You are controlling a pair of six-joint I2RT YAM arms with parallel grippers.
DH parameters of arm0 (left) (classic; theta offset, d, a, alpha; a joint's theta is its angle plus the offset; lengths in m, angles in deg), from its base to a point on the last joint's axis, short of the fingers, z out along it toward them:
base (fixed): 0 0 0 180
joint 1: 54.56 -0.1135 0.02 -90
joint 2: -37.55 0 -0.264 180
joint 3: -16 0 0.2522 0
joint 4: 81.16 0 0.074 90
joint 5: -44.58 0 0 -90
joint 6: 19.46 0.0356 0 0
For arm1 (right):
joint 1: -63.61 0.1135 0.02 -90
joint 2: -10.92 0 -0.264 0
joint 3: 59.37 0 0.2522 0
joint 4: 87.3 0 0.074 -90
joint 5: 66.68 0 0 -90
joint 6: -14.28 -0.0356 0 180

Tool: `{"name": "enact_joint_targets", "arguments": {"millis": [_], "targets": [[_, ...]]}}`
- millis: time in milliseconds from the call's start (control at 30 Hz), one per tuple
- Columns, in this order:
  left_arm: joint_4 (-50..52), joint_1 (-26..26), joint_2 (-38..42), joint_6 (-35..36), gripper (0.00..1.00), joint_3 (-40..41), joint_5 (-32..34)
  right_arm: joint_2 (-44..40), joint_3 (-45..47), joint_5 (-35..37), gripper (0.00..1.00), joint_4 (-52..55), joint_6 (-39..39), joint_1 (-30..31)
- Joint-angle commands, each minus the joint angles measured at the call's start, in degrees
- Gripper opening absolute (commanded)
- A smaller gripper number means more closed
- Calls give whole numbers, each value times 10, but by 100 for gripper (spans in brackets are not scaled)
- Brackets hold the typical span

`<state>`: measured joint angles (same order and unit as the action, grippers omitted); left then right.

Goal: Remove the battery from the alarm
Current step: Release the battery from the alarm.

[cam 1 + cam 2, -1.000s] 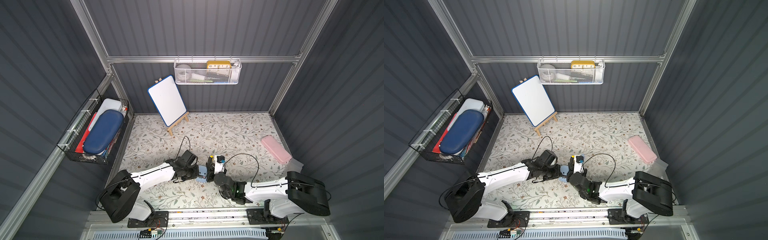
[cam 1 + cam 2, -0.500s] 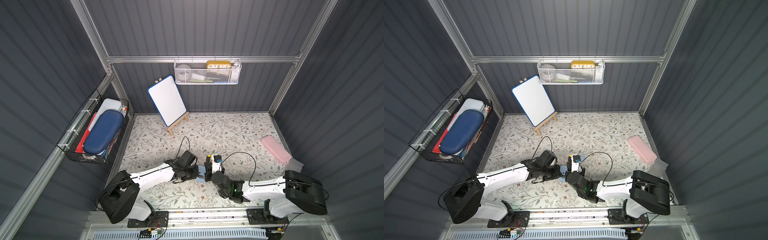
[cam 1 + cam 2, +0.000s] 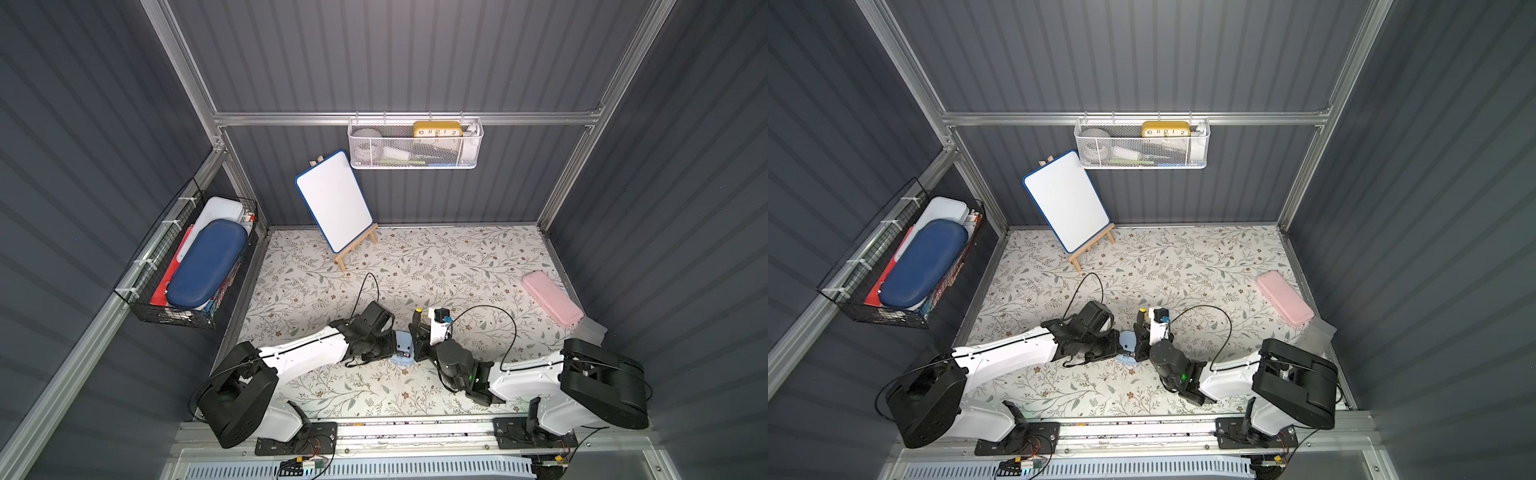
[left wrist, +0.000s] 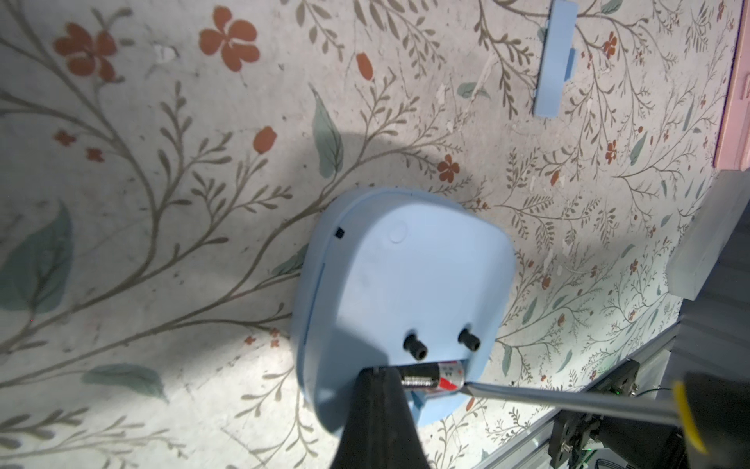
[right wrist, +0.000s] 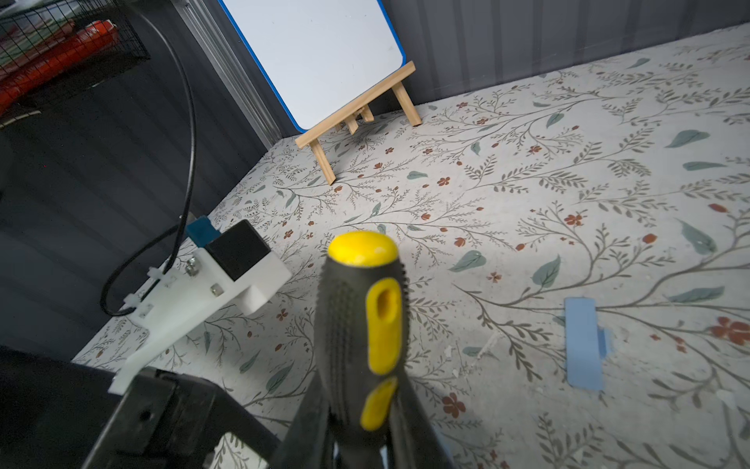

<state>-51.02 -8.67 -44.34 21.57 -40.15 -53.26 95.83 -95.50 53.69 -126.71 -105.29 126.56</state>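
The pale-blue alarm (image 4: pixel 406 280) lies face down on the floral mat, seen in both top views (image 3: pixel 402 350) (image 3: pixel 1126 341) between my two arms. Its battery bay is uncovered, and the dark battery (image 4: pixel 432 377) with a red band sits in it. My left gripper (image 4: pixel 379 371) is shut, its tips pressing on the alarm's back at the bay's edge. My right gripper (image 5: pixel 361 406) is shut on the black-and-yellow screwdriver (image 5: pixel 359 320). The screwdriver's metal shaft (image 4: pixel 548 400) reaches the battery's end. The alarm's face is hidden.
The loose pale-blue battery cover (image 5: pixel 584 343) lies on the mat just beyond the alarm. A whiteboard on an easel (image 3: pixel 334 199) stands at the back. A pink case (image 3: pixel 550 297) and a clear box (image 3: pixel 590 332) lie at the right. Baskets hang on the back wall (image 3: pixel 415 145) and left wall (image 3: pixel 195 266).
The right arm has shifted slightly with the screwdriver beside the alarm. My left gripper stays pressed on the alarm.
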Motion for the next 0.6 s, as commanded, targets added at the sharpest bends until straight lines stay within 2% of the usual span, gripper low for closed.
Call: {"name": "enact_joint_targets", "arguments": {"millis": [0,367,567], "targets": [[23,6,11,-9,0,14,-2,-9,21,-51,0,-78,-44,-14],[14,6,25,-15,0,23,-5,13,11,-73,0,-132,-55,-30],[12,6,23,-14,0,23,-4,-42,27,-34,0,-35,-53,-31]]}}
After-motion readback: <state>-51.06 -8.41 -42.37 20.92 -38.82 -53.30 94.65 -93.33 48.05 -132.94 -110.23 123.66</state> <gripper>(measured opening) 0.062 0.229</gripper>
